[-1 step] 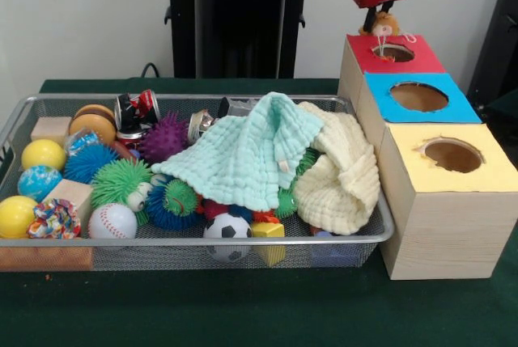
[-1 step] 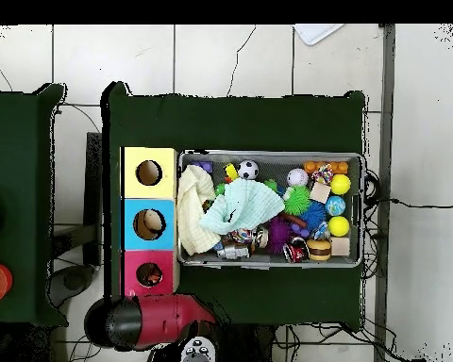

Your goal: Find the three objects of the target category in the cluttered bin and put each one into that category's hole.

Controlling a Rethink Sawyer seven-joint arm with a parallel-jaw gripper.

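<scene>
Front view. Gripper point(image 1: 380, 17) poised at red-topped box's far edge, behind its hole point(image 1: 393, 52). Small orange-and-yellow toy point(image 1: 385, 25) clamped between the fingers, hanging at the box's far edge, behind the hole, pale strands trailing toward the opening. Blue-topped box point(image 1: 461, 108) next in the row, then yellow-topped box point(image 1: 494, 173), all touching side by side. Wire bin point(image 1: 385, 230) just beside the boxes, packed full. Mint cloth point(image 1: 243, 157) draped over the middle, cream cloth point(image 1: 344, 177) bunched at the end nearest the boxes. Soccer ball point(image 1: 227, 230) and baseball point(image 1: 112, 222) against the near wall; purple spiky ball point(image 1: 165, 138), green spiky ball point(image 1: 120, 181), yellow ball point(image 1: 43, 154), toy burger point(image 1: 92, 124) and crushed can point(image 1: 137, 109) toward the other end.

Overhead view. Red arm point(image 2: 159, 319) lying beside the red-topped box point(image 2: 132, 273); toy and fingers not distinguishable here. Bin point(image 2: 268, 264) on the green table point(image 2: 230, 118), cloths at the box end.
</scene>
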